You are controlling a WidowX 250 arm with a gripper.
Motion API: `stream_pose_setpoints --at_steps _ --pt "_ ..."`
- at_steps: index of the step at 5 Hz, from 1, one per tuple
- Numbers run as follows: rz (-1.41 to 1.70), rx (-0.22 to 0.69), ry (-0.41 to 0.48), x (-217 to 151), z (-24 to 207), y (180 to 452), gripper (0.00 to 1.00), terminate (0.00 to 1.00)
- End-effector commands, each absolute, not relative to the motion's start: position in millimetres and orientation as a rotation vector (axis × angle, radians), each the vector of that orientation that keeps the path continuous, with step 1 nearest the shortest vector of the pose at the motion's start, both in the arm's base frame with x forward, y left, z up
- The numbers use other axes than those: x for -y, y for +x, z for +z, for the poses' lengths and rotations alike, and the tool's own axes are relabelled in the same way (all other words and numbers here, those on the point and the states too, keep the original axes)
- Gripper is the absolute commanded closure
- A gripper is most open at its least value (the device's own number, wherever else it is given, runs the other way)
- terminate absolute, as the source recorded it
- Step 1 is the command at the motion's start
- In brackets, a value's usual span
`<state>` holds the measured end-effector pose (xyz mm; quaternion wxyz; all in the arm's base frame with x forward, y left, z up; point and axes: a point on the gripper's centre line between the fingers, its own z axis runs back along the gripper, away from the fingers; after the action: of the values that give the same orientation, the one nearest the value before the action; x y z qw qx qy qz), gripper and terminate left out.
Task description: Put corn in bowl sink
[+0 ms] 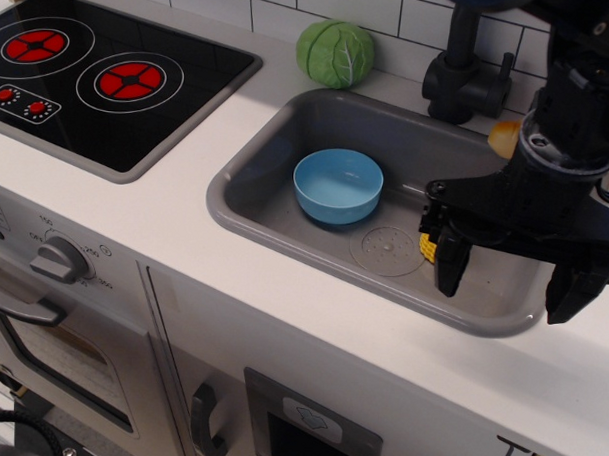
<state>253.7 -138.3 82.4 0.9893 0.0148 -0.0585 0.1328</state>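
Observation:
The grey sink is set in the white counter. The light blue bowl stands upright and empty on the sink floor, left of the round drain. My gripper hangs over the right part of the sink with its black fingers spread wide, open. A small piece of the yellow corn shows on the sink floor right at the left finger. The rest of the corn is hidden behind that finger. I cannot tell whether the finger touches it.
A black faucet stands behind the sink. A round green toy cabbage sits on the counter at the back. A tan object peeks out behind my arm. A black stove top with red burners lies to the left.

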Motion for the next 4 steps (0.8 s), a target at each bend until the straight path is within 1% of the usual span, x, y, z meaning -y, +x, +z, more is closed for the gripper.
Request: stream_pose_setpoints --at_steps 1,2,3,4 --pt "0.266 0.117 0.03 138 82 254 0.0 0.0" --pt "0.308 0.192 -0.034 108 91 272 0.0 0.0" --pt "0.403 0.263 -0.056 83 99 287 0.0 0.0" --pt "0.479 0.273 -0.076 69 93 307 0.0 0.0"
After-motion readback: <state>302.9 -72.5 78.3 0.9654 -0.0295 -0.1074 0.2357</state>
